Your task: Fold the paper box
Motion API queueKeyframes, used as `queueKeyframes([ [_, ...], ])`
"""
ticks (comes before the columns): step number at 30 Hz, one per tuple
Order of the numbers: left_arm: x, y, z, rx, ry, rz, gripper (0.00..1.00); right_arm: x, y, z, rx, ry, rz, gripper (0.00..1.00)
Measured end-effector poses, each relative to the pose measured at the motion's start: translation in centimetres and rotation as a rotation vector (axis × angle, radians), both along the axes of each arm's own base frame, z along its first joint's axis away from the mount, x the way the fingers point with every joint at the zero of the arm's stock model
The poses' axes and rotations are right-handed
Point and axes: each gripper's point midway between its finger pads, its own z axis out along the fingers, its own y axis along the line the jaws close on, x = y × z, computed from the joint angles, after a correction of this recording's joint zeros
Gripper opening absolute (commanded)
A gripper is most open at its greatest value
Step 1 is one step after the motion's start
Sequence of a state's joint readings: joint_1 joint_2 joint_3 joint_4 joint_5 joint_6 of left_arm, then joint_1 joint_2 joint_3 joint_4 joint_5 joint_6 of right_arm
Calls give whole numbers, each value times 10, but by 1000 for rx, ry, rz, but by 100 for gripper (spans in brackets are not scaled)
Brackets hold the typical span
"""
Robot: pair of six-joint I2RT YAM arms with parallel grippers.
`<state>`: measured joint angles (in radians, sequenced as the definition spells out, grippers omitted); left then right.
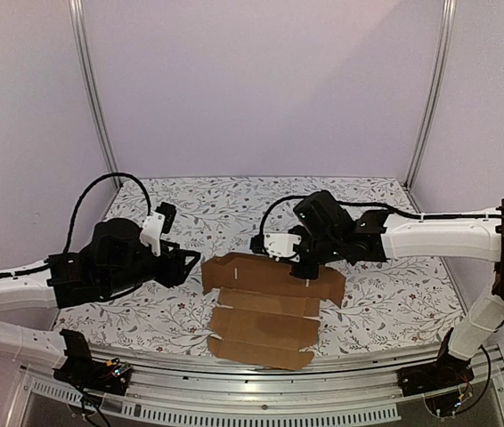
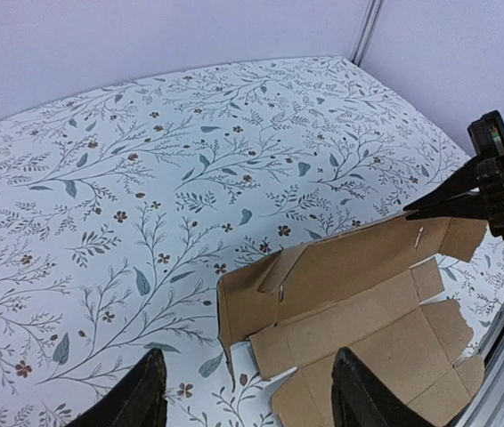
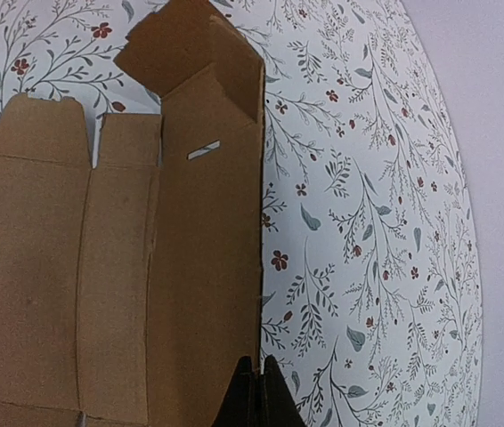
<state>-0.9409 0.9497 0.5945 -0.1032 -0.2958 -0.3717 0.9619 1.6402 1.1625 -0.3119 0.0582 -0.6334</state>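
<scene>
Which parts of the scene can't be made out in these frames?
- Right wrist view: paper box panels run off the left and bottom edges.
- Top view: right tool tips, covered by its own body.
- Left wrist view: box's near panel, behind a finger of the left tool and past the bottom edge.

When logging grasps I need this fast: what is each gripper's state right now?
Left gripper: open, holding nothing.
Right gripper: shut on the raised edge of the paper box.

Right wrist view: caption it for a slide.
Shut right gripper pinches the raised edge of a plain brown die-cut cardboard box.
</scene>
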Motion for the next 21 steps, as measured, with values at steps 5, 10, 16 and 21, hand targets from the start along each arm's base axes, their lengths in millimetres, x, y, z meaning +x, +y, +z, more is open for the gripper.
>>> queueKeyframes([
  [5,11,-8,2,5,16,17,60,-4,0,-10,-24,-34,12,0],
  [10,31,-9,-1,-8,55,60,51,-8,2,-15,-38,-66,24,0],
  [16,52,-12,-15,-7,122,85,25,-12,6,-16,-36,-92,33,0],
  [21,57,-21,-27,-10,174,62,9,-13,6,-16,-42,-112,26,0],
])
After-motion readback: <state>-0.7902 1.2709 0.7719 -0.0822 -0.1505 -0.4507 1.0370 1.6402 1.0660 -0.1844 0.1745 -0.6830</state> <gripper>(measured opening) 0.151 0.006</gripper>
